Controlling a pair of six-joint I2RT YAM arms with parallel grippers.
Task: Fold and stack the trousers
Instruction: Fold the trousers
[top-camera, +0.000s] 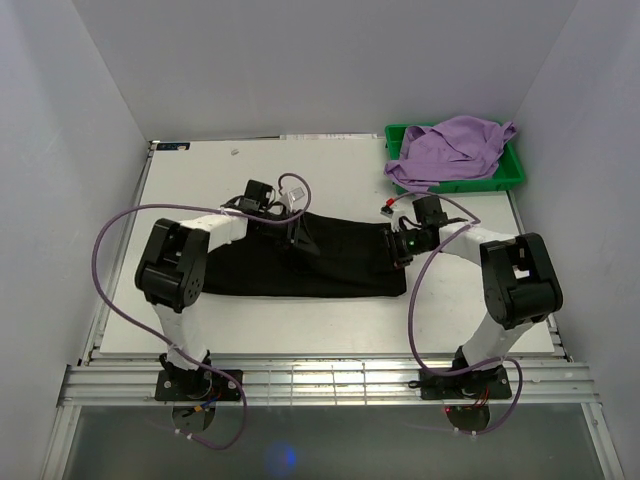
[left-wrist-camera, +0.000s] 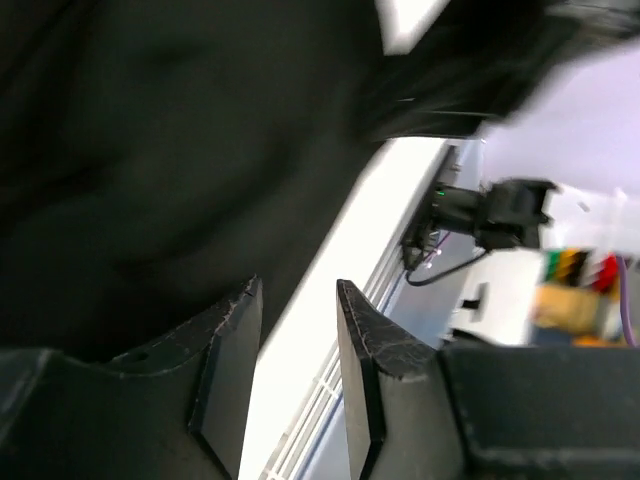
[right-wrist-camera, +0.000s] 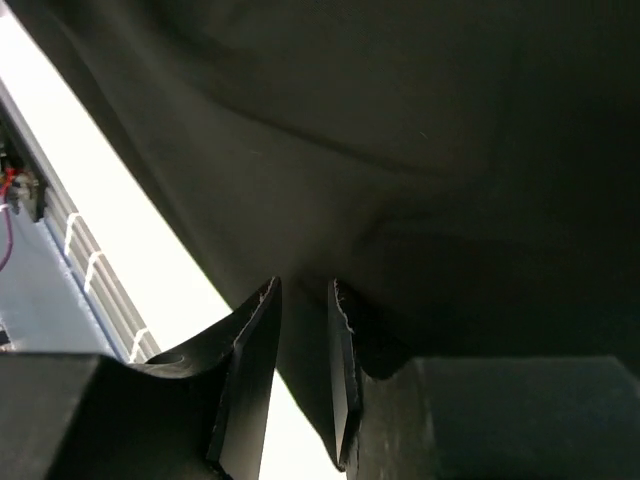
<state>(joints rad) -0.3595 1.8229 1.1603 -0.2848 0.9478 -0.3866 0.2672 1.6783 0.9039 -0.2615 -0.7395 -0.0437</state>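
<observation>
While the trousers (top-camera: 300, 265) lie with their long axis left to right across the desk (top-camera: 300, 330), the top view puts the left jaws over their middle and the right jaws at their right end. Left wrist: left jaws apart with bare desk in view beyond them, with the trousers (left-wrist-camera: 150, 150) just beside one jaw and none between. Right wrist: right jaws narrowly apart, tips at the hem of the trousers (right-wrist-camera: 450, 150).

One pair of black trousers (top-camera: 310, 268), one lilac garment (top-camera: 455, 148) far right, one green tray (top-camera: 517, 168), two arms, left arm (top-camera: 172, 265), right arm (top-camera: 520, 280)
</observation>
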